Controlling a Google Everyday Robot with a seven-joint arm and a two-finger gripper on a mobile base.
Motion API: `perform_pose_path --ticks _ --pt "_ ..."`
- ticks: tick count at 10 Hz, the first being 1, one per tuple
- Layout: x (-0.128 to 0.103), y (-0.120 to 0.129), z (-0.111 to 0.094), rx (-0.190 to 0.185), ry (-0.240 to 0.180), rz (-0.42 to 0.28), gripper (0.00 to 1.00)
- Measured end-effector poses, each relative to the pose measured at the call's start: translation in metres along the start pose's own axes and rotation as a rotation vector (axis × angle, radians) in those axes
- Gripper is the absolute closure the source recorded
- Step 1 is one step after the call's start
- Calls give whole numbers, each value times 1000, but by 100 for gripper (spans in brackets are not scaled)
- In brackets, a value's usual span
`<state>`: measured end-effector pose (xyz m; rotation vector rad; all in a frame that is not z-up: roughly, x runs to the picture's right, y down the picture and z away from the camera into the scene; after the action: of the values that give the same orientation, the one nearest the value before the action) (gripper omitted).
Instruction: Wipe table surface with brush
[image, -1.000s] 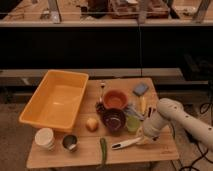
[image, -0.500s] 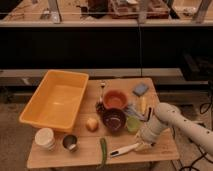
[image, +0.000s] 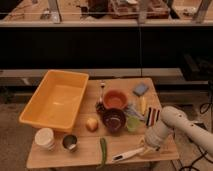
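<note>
Camera view: we're mid-wipe, by my reading. The gripper (image: 145, 149) sits low at the near right corner of the counter (image: 80, 152), and its fingers look pinched on the right end of the white brush (image: 127, 154). The brush lies slanted along the near edge, its free end pointing left toward the green vegetable (image: 103, 151), close to it but apart. So the handle end is at the fingers and the rest reaches out to their left. Next move, I'd say: drag the brush across the bare planks, pressed flat. Mind that vegetable and the dark bowl (image: 114, 120) just beyond, since a wide sweep could knock either. The yellow tub (image: 52, 100) stands well apart on the left.
</note>
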<state>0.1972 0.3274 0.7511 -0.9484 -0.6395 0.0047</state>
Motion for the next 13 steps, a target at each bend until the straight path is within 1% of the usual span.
perform_pose_path --ticks 1,5,6,8,11,12,13 --pt "7 4 -4 4 5 10 100" --pt "49 23 -29 34 28 75 100" --pt "60 24 -35 44 41 98 100" --pt "70 22 -43 64 62 127 100" --pt "80 11 -66 109 97 162 100" --pt "88 6 -74 125 116 185 100" --pt "93 0 -80 131 134 196 100"
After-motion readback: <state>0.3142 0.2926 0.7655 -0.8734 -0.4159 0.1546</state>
